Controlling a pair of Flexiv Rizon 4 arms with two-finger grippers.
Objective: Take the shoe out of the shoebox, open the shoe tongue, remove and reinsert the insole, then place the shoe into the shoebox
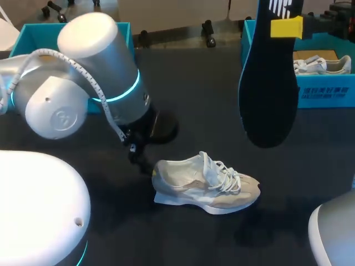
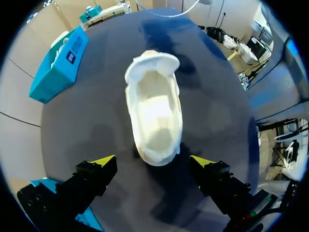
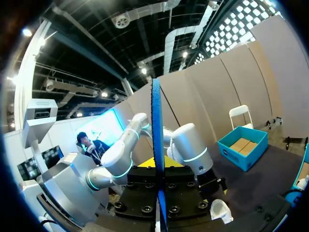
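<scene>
On the counter (image 1: 199, 100), near the middle, the shoe (image 1: 205, 183) sits on its sole. Its toe points to our right and its heel points to our left arm. The insole (image 1: 269, 88) is out of the shoe. It hangs high over the counter, up and to the right of the shoe, with its wide end down.

Our right end effector (image 1: 285, 27) is clamped on the thin top end of the insole, one finger on each flat side. Our left end effector (image 2: 153, 161) is low, just behind the heel. Its fingers are wide apart and do not touch the shoe. From that wrist we look right into the shoe's mouth, and it looks open.

We think the insole is light, thin and bendy. It may flop or fold if we push it hard, so the wide end should slide in first, slowly. The shoe looks soft and light too, so it may slip on the counter when the insole pushes on it. A good place to hold it is the heel rim, one finger on each side. The laces look loose and could catch a finger.

Our blue box (image 1: 327, 91) waits at the far right, well apart from the shoe.
</scene>
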